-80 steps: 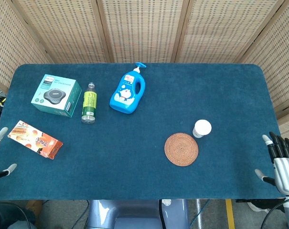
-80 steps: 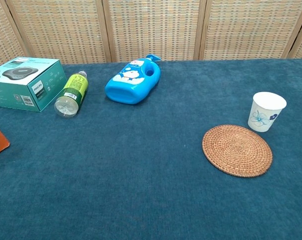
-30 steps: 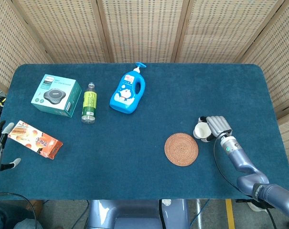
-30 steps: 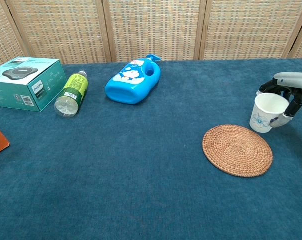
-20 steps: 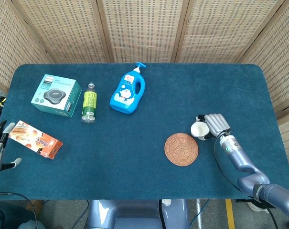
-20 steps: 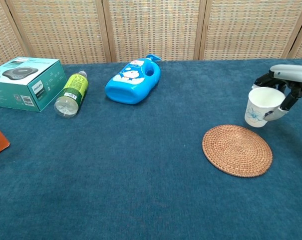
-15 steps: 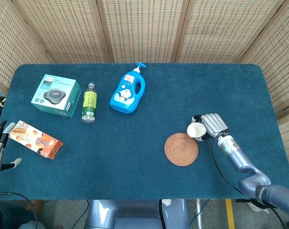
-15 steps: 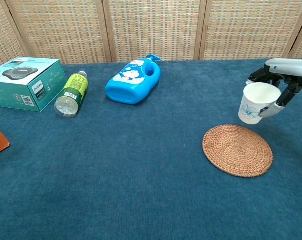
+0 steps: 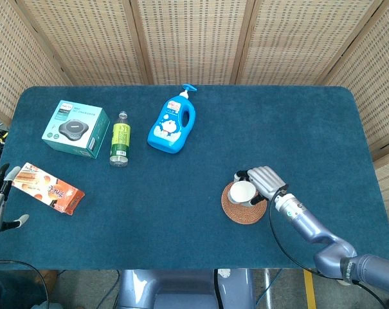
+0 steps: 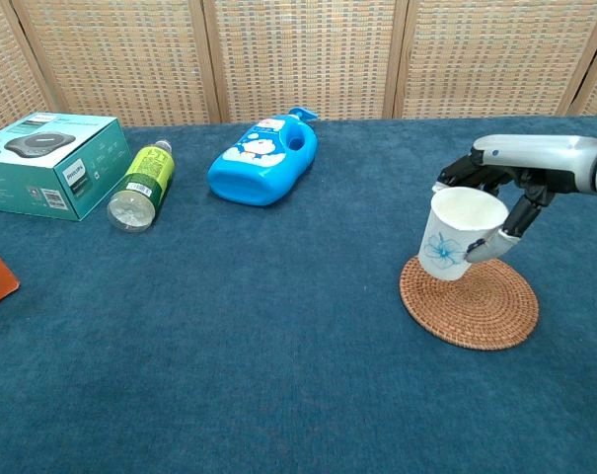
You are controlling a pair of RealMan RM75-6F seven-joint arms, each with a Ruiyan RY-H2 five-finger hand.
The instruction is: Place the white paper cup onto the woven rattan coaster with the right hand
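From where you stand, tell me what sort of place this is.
Probably a staged demo or lab setup, not a home: a table under blue felt cloth, woven screen panels close behind, and unrelated goods such as a boxed gadget.

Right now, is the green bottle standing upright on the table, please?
No, the green bottle lies on its side beside the teal box.

Even, bright diffuse light in both views, no glare; shadows soft and faint, only a slight one under the white paper cup (image 10: 458, 235). Focus sharp throughout, no motion blur, mild bending at head-view edges
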